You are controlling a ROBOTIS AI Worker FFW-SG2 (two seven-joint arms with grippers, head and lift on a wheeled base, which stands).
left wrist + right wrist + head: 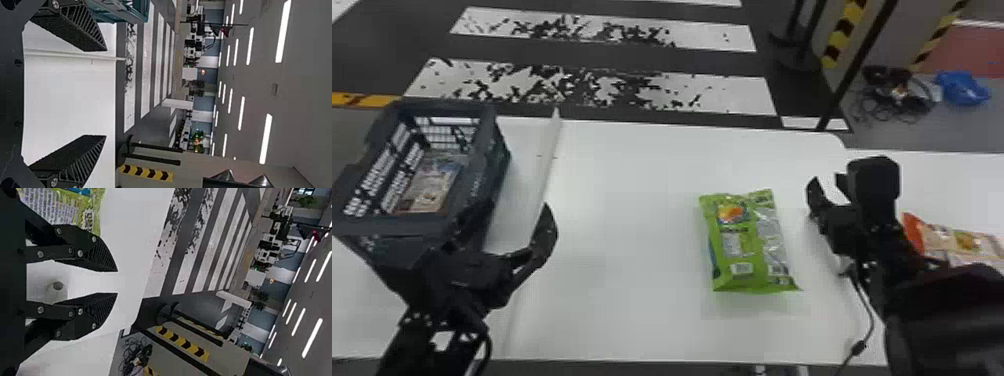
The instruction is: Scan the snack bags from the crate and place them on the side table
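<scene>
Head view, right of centre: a green snack bag lies flat on the white table, barcodes facing up. The right gripper, fingers parted with nothing between them, is just beside it. The left gripper is near the crate, its fingers spread wide and empty.

The likeliest trouble is a poor pinch: the foil looks slick and limp, so closing on a corner could let it slide out, and folding it could crease or cover a barcode. A dark cord runs beneath the right arm and might snag. Low sideways travel could drag the orange-ended snack bag on the side table.

Bare tabletop separates the green bag from the raised white strip, giving room on that side. Beyond the strip, the crate's high walls leave the left arm little clearance; packets lie low inside.
</scene>
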